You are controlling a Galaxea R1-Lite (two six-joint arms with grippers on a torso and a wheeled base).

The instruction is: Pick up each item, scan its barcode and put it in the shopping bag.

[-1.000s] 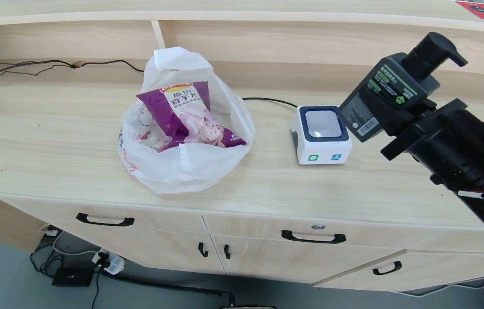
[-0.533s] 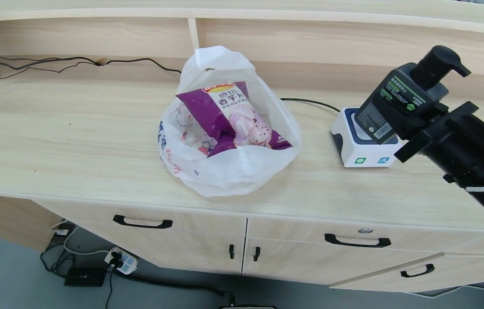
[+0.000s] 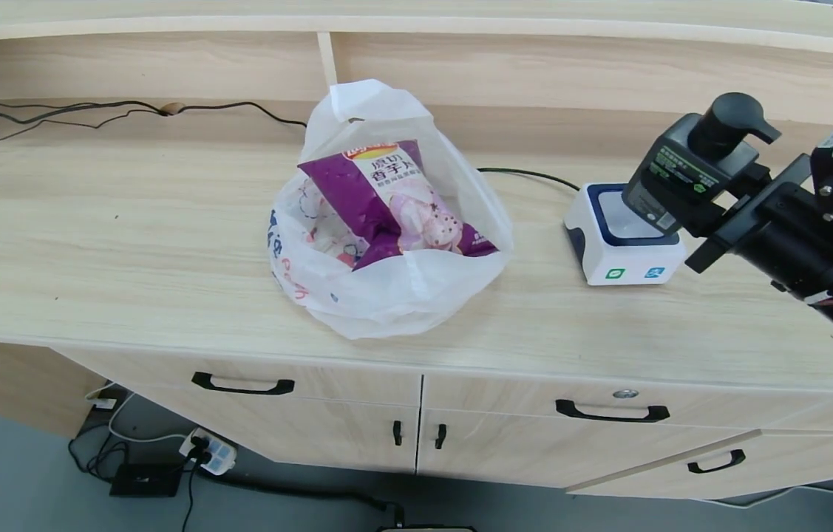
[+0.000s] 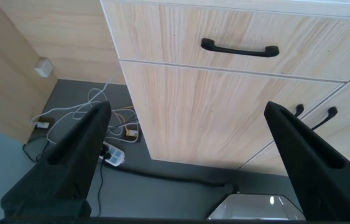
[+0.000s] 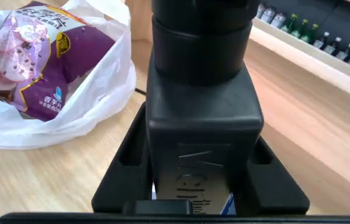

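Our right claw [image 3: 723,203] is clamped on the dark pump bottle [image 3: 678,174], which tilts base-down over the scanner [image 3: 623,258]. The shopping bag [image 3: 386,295] sits mouth-up on the counter [image 3: 128,244], off to the bottle's left. Our left claw [image 4: 186,115] hangs wide apart, low by the drawers [image 4: 224,93].

Dark pump bottle [image 3: 676,179] tilts over white scanner [image 3: 627,258]; purple snack packet [image 3: 379,199] fills shopping bag [image 3: 394,303].

chip packet [image 3: 386,196] in shopping bag [image 3: 394,303], scanner [image 3: 627,262] to its right, bottle [image 3: 675,177] above scanner
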